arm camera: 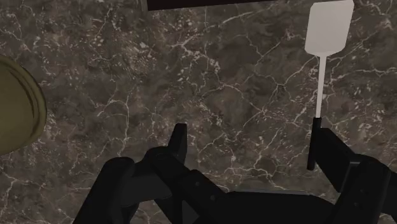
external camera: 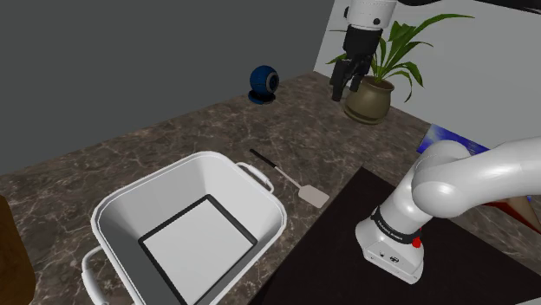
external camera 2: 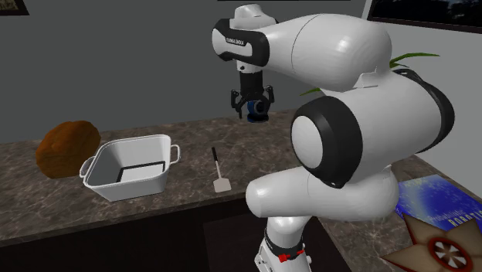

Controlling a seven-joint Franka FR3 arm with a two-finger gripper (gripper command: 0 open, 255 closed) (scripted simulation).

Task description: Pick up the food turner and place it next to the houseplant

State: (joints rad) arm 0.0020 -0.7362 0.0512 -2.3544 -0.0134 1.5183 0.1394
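Note:
The food turner [external camera: 290, 179] lies flat on the dark marble counter [external camera: 173, 143], its pale blade towards the stand and its black handle pointing away. The houseplant [external camera: 371, 94] stands in an olive pot at the counter's far end. My gripper [external camera: 345, 88] hangs open in the air just beside that pot, well above the counter, with nothing between its fingers. In the wrist view the turner [arm camera: 321, 70] lies far below, its black handle end showing close to one finger [arm camera: 336, 158], and the pot's rim [arm camera: 16, 105] is off to the other side.
A large white handled container [external camera: 186, 227] sits on the counter beside the turner. A blue round object [external camera: 263, 82] rests at the counter's back edge. A brown rounded lump [external camera 2: 68, 147] lies beyond the container. The dark stand top [external camera: 347, 251] borders the counter.

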